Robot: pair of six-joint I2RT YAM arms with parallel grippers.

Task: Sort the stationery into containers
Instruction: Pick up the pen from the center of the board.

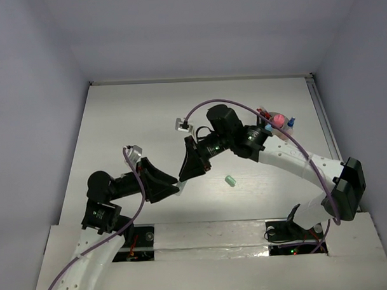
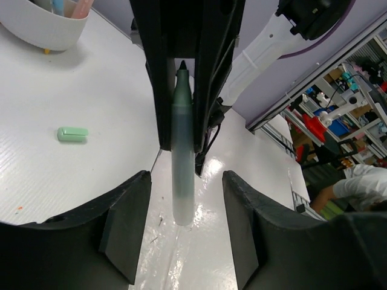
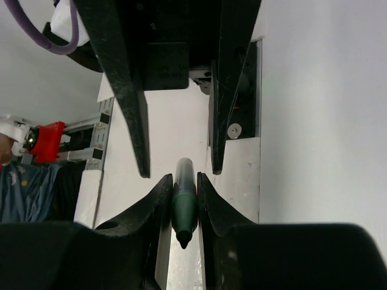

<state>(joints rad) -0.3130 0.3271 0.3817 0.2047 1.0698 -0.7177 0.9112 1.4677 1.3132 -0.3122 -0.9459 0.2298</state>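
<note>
A green marker (image 3: pixel 184 205) with a dark tip and a pale barrel (image 2: pixel 181 157) is clamped in my right gripper (image 3: pixel 184 181), which is shut on it low over the table. The barrel's blunt end reaches between the fingertips of my left gripper (image 2: pixel 186 175). Those jaws stand open, with a gap on both sides of the barrel. In the top view the two grippers meet tip to tip, left gripper (image 1: pixel 175 189) facing right gripper (image 1: pixel 184 174). A mint eraser (image 1: pixel 230 180) (image 2: pixel 72 133) lies loose on the table nearby. The whitish cup (image 1: pixel 277 128) (image 2: pixel 42 27) at the back right holds several colourful items.
The right arm (image 1: pixel 289 157) arches across the table's right half in front of the cup. The purple cables plug into two small wrist cameras on the grippers. A metal rail (image 1: pixel 323 124) runs along the table's right edge.
</note>
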